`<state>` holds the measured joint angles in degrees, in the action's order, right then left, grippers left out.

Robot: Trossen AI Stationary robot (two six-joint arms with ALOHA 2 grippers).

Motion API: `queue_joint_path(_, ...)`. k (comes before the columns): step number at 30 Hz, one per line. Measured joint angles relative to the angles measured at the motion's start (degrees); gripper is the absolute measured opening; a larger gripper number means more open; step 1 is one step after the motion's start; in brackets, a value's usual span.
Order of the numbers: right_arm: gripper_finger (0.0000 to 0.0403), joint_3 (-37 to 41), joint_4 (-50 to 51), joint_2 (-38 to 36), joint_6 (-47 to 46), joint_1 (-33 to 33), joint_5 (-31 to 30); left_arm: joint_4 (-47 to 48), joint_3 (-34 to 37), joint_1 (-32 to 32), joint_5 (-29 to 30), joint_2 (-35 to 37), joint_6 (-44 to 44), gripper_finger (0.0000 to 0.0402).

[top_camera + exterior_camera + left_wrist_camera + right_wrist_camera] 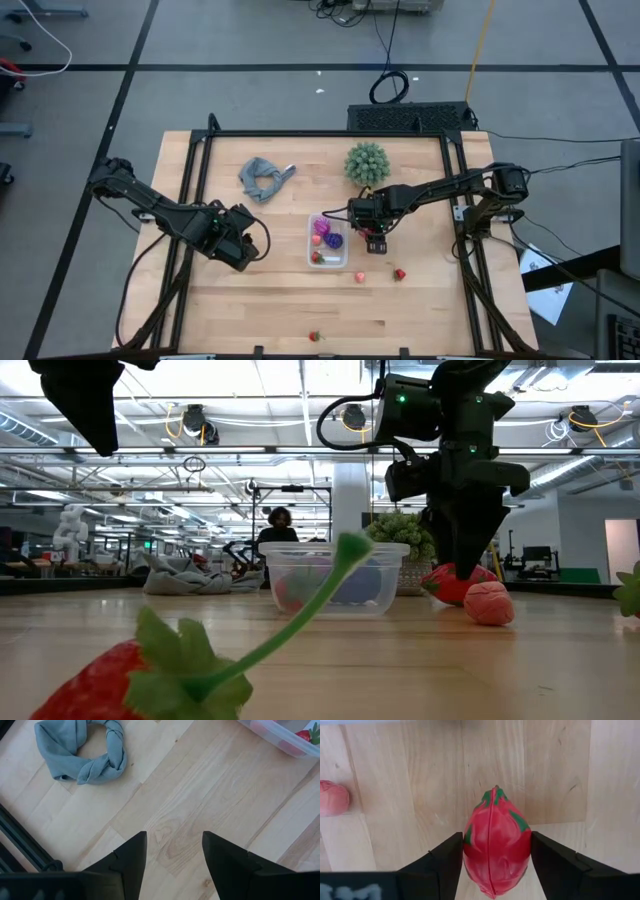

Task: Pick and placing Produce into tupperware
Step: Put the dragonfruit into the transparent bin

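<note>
My right gripper (375, 242) stands just right of the clear tupperware (327, 243), fingers pointing down, shut on a red toy fruit with green flecks (495, 847). The tupperware rests on its base and has a magenta piece (320, 226), a dark purple piece (333, 240) and a strawberry (318, 257) in it. A pink piece (360, 277), a red strawberry (399, 273) and another strawberry (314, 336) lie loose on the table. My left gripper (243, 255) hangs open above bare wood left of the tupperware. My right gripper pinches the red fruit between its two fingers (450, 862), one on each flank at its widest part (470, 850). The fingers come from above, pointing down. The fruit's green-tipped end (495, 795) sticks out past the fingertips. In the low view the fruit (452, 584) sits at table height; whether it is lifted clear I cannot tell.
A round spiky green plant (366, 162) stands at the far side behind the right gripper. A grey knotted cloth (265, 178) lies far left of the tupperware. A black frame (195, 160) edges the table. Bare wood spreads across the near half.
</note>
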<state>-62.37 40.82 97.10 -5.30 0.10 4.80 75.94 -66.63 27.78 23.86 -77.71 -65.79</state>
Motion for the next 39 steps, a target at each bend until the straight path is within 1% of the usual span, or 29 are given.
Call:
queue_joint_path(19,0.021,0.0,0.5,-0.5,0.2,0.0,0.0,0.0,0.0,0.0,0.0,0.0,-0.1,0.0198)
queue_joint_path(26,0.0211,0.0,1.4,-3.8,0.0,0.0,0.0,-0.1,0.0,0.0,0.0,0.0,-0.1,0.0198)
queue_joint_path(39,0.0212,0.0,3.0,-12.4,-1.7,0.0,0.0,-1.6,0.0,0.0,0.0,0.0,1.2,0.0198)
